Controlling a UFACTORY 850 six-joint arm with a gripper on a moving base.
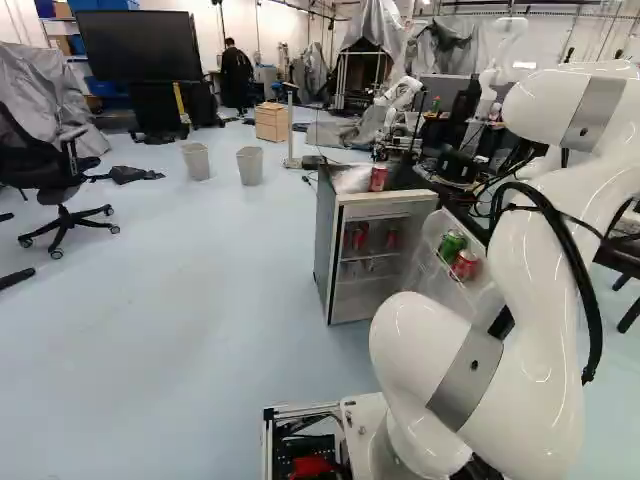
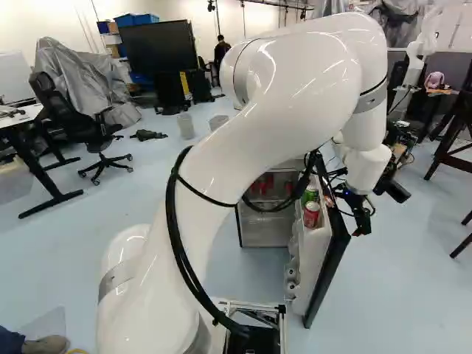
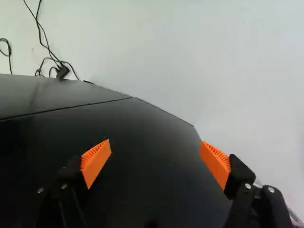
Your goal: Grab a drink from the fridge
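The black, orange-padded hand (image 2: 361, 223), fingers apart, hangs beside the open black-and-white fridge door (image 2: 313, 254); a black wheeled chair (image 1: 45, 175) stands on pale-blue floor (image 1: 210, 310).

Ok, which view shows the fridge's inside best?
The left base view: the red cans inside the open fridge show clear of the arm. In the right base view, the arm hides part of the inside. The wrist view shows none of it.
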